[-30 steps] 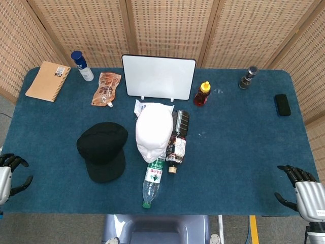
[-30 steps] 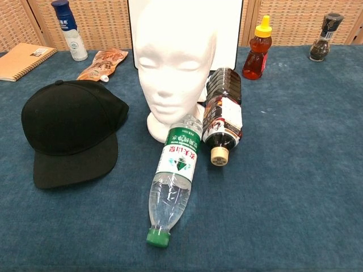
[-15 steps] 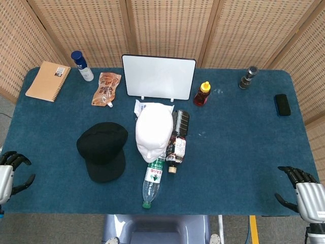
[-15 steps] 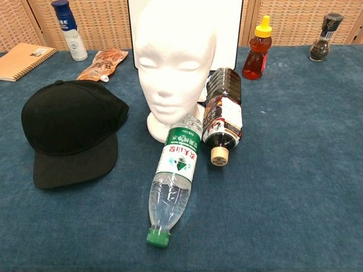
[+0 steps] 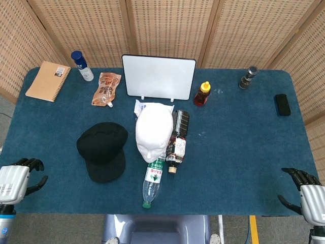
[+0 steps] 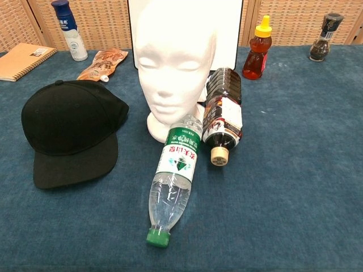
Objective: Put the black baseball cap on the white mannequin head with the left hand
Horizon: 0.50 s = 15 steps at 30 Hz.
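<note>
The black baseball cap point(image 5: 102, 150) point(image 6: 70, 128) lies on the blue table, brim toward the front edge, just left of the white mannequin head point(image 5: 154, 130) point(image 6: 173, 62), which stands upright and bare. My left hand point(image 5: 19, 178) hovers at the table's front left corner, fingers apart and holding nothing, well left of the cap. At the front right corner my right hand point(image 5: 306, 195) is likewise open and empty. Neither hand shows in the chest view.
A clear water bottle point(image 5: 154, 181) and a dark bottle point(image 5: 177, 137) lie in front of and beside the mannequin head. Behind stand a whiteboard point(image 5: 158, 77), honey bottle point(image 5: 202, 93), snack pouch point(image 5: 106, 88), blue-capped bottle point(image 5: 81, 65), notebook point(image 5: 48, 81), grinder point(image 5: 248, 77) and black case point(image 5: 282, 104).
My left hand has moved rightward along the table's front left corner. My right hand has barely moved. The cap and mannequin head have not moved.
</note>
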{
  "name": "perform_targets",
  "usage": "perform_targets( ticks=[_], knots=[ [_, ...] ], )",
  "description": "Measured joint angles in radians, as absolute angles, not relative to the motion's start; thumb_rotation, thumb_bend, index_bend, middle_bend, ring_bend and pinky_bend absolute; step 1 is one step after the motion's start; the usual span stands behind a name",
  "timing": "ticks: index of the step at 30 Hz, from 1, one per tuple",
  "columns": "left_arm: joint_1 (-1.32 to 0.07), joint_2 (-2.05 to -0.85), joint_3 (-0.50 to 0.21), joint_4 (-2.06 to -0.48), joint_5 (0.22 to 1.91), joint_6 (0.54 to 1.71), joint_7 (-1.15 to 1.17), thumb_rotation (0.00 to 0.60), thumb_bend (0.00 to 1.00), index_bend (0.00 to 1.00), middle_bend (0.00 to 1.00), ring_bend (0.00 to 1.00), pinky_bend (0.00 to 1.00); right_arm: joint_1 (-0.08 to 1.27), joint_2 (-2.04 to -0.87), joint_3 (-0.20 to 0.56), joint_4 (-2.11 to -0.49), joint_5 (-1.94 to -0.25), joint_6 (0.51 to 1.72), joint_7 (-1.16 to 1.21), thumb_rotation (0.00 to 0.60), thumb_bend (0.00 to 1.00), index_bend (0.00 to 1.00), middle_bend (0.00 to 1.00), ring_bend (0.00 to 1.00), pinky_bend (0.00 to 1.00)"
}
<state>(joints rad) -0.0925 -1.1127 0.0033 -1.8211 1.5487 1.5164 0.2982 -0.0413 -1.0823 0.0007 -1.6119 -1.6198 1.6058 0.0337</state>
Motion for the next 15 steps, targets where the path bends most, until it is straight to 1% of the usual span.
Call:
perform_targets(
  ticks=[5, 9, 12, 15],
  knots=[
    [-0.118, -1.151, 0.011, -1.817, 1.564, 1.459, 0.325, 0.600, 0.24, 0.55, 0.71, 0.61, 0.78, -0.046, -1.082, 0.000, -1.598, -1.619, 1.613, 0.051, 0.600, 0.20, 0.23, 0.29, 0.28, 0.31],
    [-0.141, -1.198, 0.016, -1.805, 1.573, 1.416, 0.375, 0.600, 0.23, 0.55, 0.78, 0.67, 0.81, -0.050, -1.083, -0.001, -1.584, -1.619, 1.616, 0.066, 0.600, 0.20, 0.23, 0.29, 0.28, 0.31],
    [-0.160, -1.241, 0.022, -1.795, 1.575, 1.373, 0.407, 0.600, 0.23, 0.55, 0.83, 0.71, 0.83, -0.051, -1.083, -0.001, -1.578, -1.618, 1.620, 0.074, 0.600, 0.20, 0.23, 0.29, 0.28, 0.31],
    [-0.174, -1.286, 0.027, -1.779, 1.575, 1.346, 0.438, 0.600, 0.23, 0.55, 0.85, 0.72, 0.84, -0.053, -1.084, -0.001, -1.572, -1.618, 1.622, 0.081, 0.600, 0.20, 0.23, 0.29, 0.28, 0.31]
  ],
)
